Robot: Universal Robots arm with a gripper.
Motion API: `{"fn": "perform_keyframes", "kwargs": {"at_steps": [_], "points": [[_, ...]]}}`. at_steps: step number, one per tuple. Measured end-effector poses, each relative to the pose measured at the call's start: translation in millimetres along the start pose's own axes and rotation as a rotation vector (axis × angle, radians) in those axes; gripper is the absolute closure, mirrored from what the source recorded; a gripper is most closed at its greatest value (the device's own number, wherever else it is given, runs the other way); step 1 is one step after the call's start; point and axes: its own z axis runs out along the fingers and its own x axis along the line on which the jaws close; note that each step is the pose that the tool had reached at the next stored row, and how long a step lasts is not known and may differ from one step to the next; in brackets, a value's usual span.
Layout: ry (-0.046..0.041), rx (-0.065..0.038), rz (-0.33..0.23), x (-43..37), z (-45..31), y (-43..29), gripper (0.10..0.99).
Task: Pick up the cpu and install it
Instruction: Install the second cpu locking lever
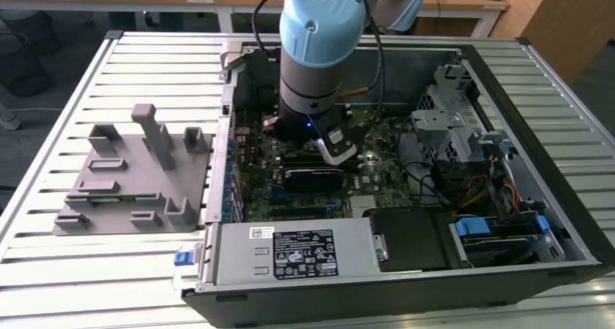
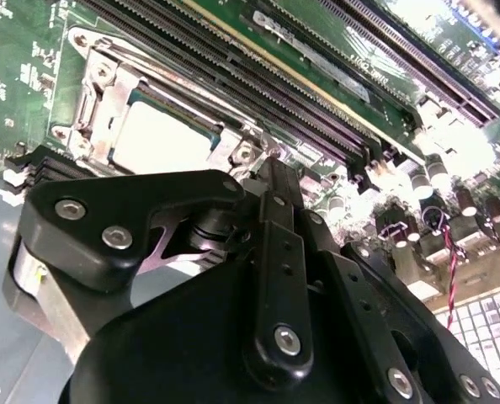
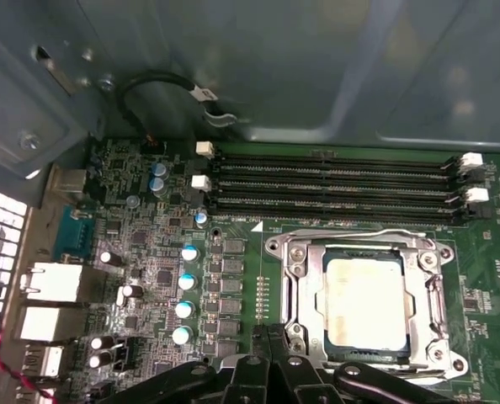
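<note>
In the first wrist view the cpu [image 3: 364, 303] lies flat inside the socket frame [image 3: 439, 290], at about two o'clock from the gripper [image 3: 269, 338], whose fingers are pressed together and hold nothing.

cpu [image 3: 364, 301] small flat square chip, silvery metal top, thin dark green rim, also seen in second wrist view [image 2: 162, 139]. Lies flat, top face up, seated inside the socket frame [image 3: 439, 290] on the green motherboard [image 3: 242, 252], edges square with the frame. Sits just beside the rows of long black memory slots [image 3: 334, 181]. Top looks clean and evenly lit, nothing resting on it, nothing gripping it, frame open around it
</note>
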Motion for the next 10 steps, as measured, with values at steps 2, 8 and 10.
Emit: {"fn": "perform_keyframes", "kwargs": {"at_steps": [2,8,10], "points": [[0.0,0.0,0.0,0.1,-4.1,1.3,0.98],[-0.0001,0.0,0.0,0.1,-6.0,1.9,0.98],[0.0,0.0,0.0,0.1,-6.2,2.0,0.98]]}}
